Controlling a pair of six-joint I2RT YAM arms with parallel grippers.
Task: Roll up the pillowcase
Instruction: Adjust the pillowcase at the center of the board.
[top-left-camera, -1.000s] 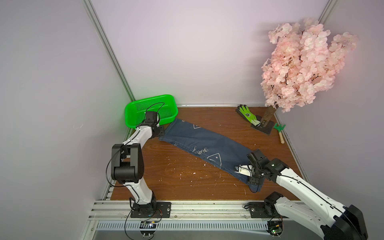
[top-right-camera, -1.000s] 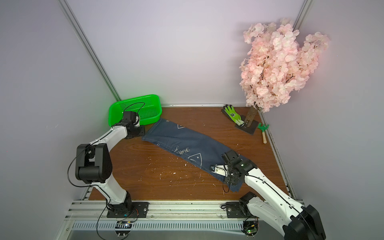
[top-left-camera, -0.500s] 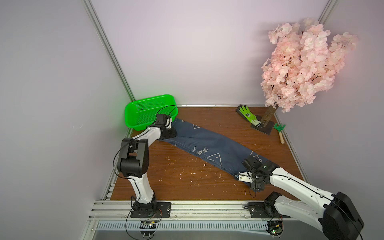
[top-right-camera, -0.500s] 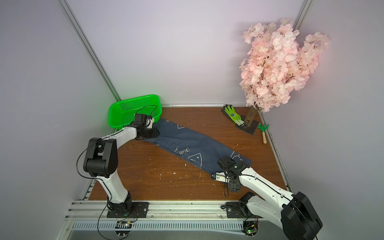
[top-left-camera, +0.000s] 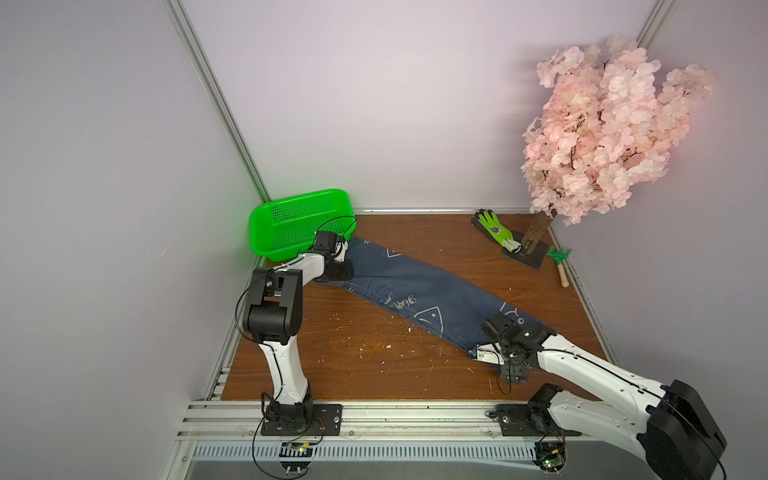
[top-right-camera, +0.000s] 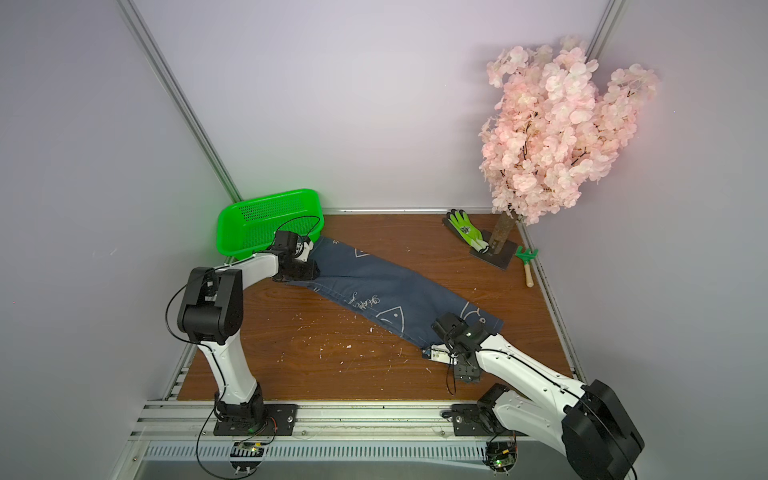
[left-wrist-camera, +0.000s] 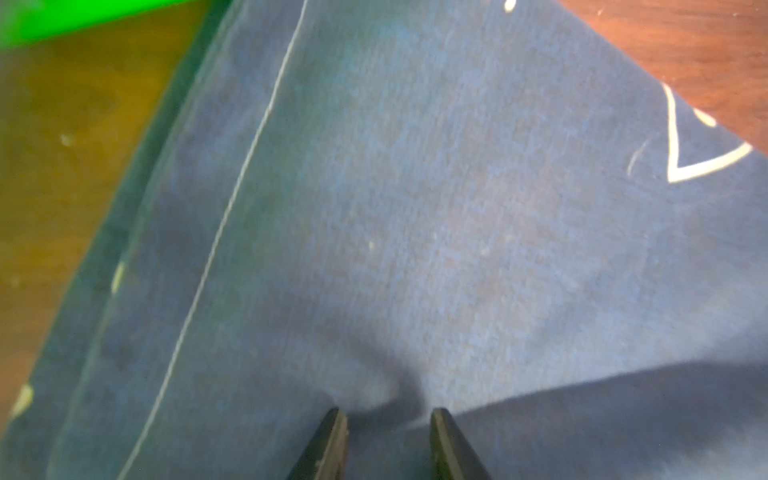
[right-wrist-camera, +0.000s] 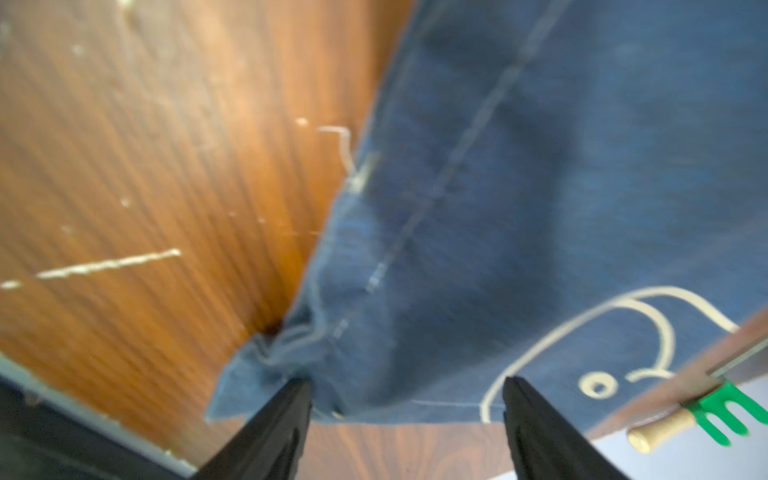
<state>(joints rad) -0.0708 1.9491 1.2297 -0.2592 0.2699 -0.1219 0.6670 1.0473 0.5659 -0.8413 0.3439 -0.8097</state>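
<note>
The pillowcase (top-left-camera: 419, 286) is laid out as a long, narrow band running slantwise over the wooden table (top-left-camera: 353, 365), from just beside the green basket (top-left-camera: 291, 208) at the far left down to the near right. It is unrolled along its whole visible length in both top views.

The left gripper (left-wrist-camera: 384, 415) is set down on the end nearest the basket, well inside the hem. In the left wrist view its fingers (left-wrist-camera: 332, 440) are held a little apart, and a small pucker of blue cloth is raised between them. Whether that pucker is truly pinched cannot be told.

The right gripper (right-wrist-camera: 407, 380) is placed at the opposite, near-right end. Its jaws are spread wide and nothing is clamped. The short hem of the pillowcase (right-wrist-camera: 519, 208) is stretched across the gap just beyond the fingertips, and the crumpled corner is touched by one finger (right-wrist-camera: 286, 415). A green rake (right-wrist-camera: 706, 415) is seen past the cloth's far edge.
</note>
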